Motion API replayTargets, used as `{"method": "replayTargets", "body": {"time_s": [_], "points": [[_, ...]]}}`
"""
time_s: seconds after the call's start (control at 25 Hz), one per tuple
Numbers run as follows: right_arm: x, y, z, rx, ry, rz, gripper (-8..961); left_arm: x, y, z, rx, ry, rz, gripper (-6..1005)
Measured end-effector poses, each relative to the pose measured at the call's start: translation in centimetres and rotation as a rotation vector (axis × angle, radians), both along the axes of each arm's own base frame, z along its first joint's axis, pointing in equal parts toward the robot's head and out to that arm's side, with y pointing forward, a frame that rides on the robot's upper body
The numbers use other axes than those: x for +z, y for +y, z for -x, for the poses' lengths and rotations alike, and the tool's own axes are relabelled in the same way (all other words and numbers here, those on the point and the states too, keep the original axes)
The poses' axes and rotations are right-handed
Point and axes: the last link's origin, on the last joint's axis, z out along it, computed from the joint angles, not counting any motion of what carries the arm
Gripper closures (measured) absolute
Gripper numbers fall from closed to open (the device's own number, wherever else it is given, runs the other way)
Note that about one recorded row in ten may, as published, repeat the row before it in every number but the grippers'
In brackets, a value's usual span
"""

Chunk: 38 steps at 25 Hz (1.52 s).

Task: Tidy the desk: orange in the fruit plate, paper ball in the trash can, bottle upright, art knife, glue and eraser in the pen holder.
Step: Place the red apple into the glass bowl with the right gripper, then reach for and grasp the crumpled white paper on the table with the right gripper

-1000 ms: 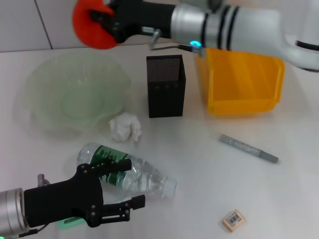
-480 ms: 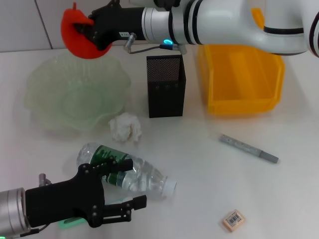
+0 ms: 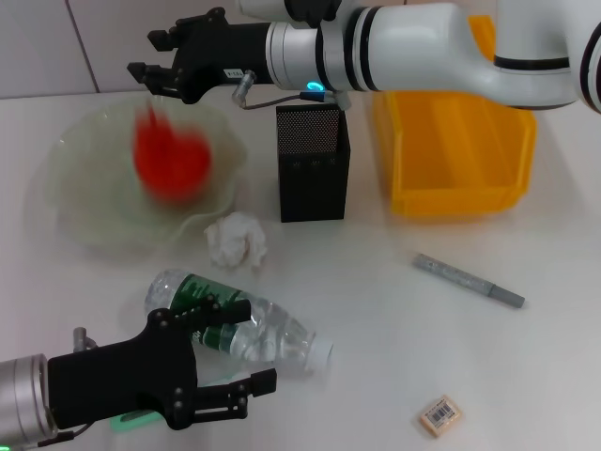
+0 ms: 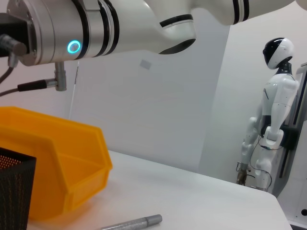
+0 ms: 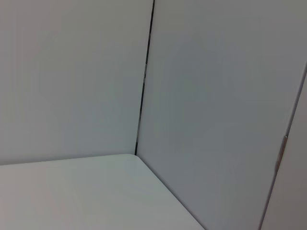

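Observation:
The orange (image 3: pixel 171 162) is a blurred red-orange shape inside the pale green fruit plate (image 3: pixel 80 202). My right gripper (image 3: pixel 155 60) is open and empty above the plate's far rim. The white paper ball (image 3: pixel 236 239) lies in front of the black mesh pen holder (image 3: pixel 313 162). The clear bottle (image 3: pixel 239 325) with a green label lies on its side. My left gripper (image 3: pixel 225 362) is open, low at the front left, next to the bottle. The grey art knife (image 3: pixel 468 279) and the tan eraser (image 3: pixel 439 414) lie at the right. The glue is not in view.
The yellow bin (image 3: pixel 455 150) stands at the back right, beside the pen holder; it also shows in the left wrist view (image 4: pixel 53 167). My right arm (image 3: pixel 413 47) spans the back of the table. A white humanoid robot (image 4: pixel 271 115) stands far off.
My right gripper moved left over the plate and opened. The orange left the gripper and dropped into the fruit plate. The left arm has not moved.

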Motion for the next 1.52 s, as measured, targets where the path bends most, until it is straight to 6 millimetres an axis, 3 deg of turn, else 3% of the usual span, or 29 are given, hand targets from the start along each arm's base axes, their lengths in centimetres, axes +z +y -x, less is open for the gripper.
{"method": "replayTargets", "body": {"time_s": [0.32,0.52,0.6,0.68,0.72,0.88,1.04,1.52], "points": [[0.3,-0.1,-0.5,-0.043,0.027,0.028,387,0.0,0.0,0.0,0.0,0.0,0.0,144],[1.6,-0.8,-1.3,-0.112,-0.045,0.168,240,0.0,0.0,0.0,0.002,0.001,0.001,144],[2.2,-1.8,-2.0,-0.166,-0.094,0.212,201,0.0,0.0,0.0,0.001,0.001,0.001,144],[2.9,-4.3,-2.4,-0.213,-0.165,0.239,162,0.0,0.0,0.0,0.0,0.0,0.0,144],[2.9,-4.3,-2.4,-0.213,-0.165,0.239,161,0.1,0.0,0.1,0.002,0.001,-0.002,144],[5.0,-7.7,-2.8,-0.273,-0.225,0.313,157,0.2,0.0,0.1,0.003,0.001,-0.004,144],[5.5,-8.3,-3.4,-0.318,-0.228,0.354,157,0.2,0.0,0.1,0.002,0.002,-0.004,144],[3.2,-8.3,-4.6,-0.391,-0.312,0.362,161,0.1,0.1,0.0,-0.004,0.001,-0.002,145]]}}
